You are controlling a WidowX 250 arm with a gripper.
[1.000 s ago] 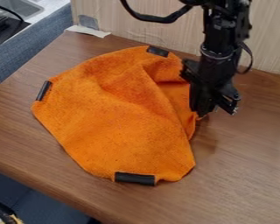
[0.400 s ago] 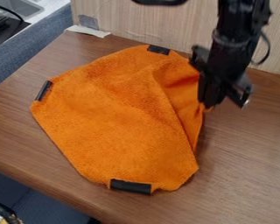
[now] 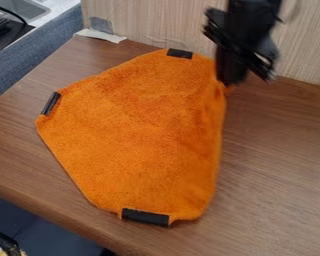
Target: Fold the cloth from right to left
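Note:
The black gripper (image 3: 229, 82) hangs at the upper right of the table, shut on the right corner of the orange cloth and holding it up off the surface. The orange cloth (image 3: 136, 135) spreads over the middle of the table, its right side drawn up toward the fingers. Black clips or strips sit on its edge: a top one (image 3: 179, 53), a left one (image 3: 50, 103) and a bottom one (image 3: 146, 217).
The brown wooden table (image 3: 283, 175) extends to the right of the cloth. A pale wooden panel (image 3: 156, 25) stands along the back. White tape (image 3: 100, 35) lies at the back left edge, and a sink (image 3: 30, 7) is beyond.
The gripper has moved right, then up and back with the cloth's corner. The cloth's right side has risen and pulled taut, and its deep crease has smoothed out.

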